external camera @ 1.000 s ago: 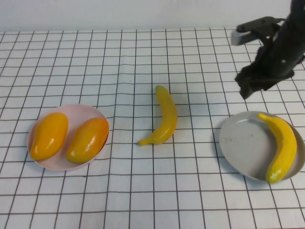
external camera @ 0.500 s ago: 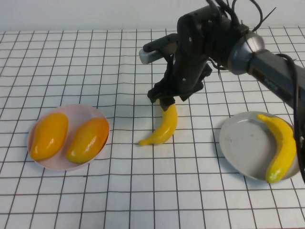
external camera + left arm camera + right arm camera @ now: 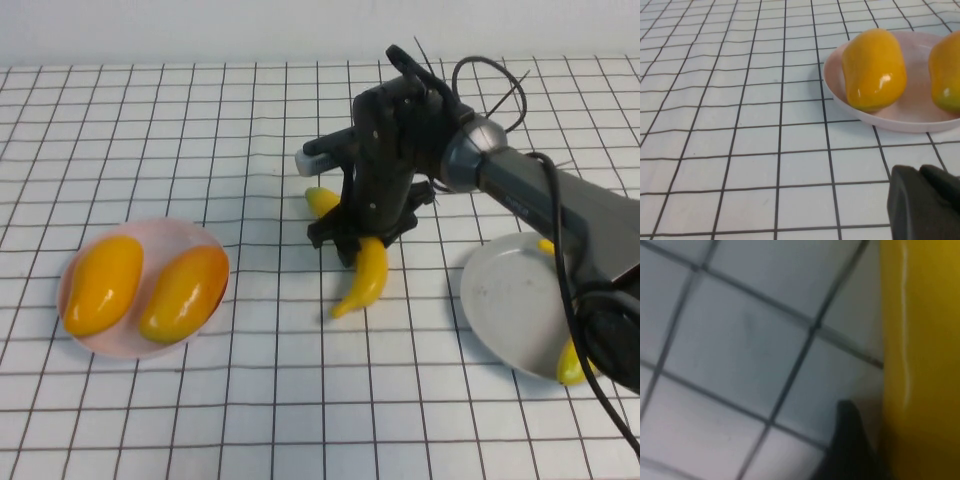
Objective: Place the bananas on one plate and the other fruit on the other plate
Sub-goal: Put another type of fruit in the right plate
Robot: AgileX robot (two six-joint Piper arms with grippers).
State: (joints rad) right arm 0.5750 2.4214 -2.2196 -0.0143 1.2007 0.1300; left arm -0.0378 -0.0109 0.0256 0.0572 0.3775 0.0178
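Both mangoes [image 3: 140, 285] sit on the pink plate [image 3: 75, 325] and one banana [image 3: 568, 362] lies on the grey-blue plate [image 3: 505, 300], while left of that plate the right gripper [image 3: 362, 238] is closing around the last banana [image 3: 362, 282], and the left gripper [image 3: 925, 202] near the pink plate shows no readable finger state.

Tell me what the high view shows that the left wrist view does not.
Only the high view shows the right end effector down on the loose banana at mid-table, and the grey-blue plate holding the second banana. Only the left wrist view shows the left end effector, near the pink plate. Both show the pink plate with the two orange-yellow fruits on the checked table.
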